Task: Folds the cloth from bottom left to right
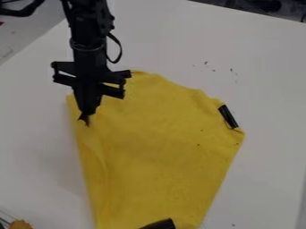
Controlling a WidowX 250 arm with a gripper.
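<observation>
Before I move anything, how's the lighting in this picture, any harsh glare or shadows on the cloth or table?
Camera view: soft, fairly even light on the white table; no harsh glare there or on the yellow cloth; a faint, soft-edged shadow on the table, picture-left of the cloth; gentle shading along creases near its left edge; black gripper dark, little detail.
</observation>
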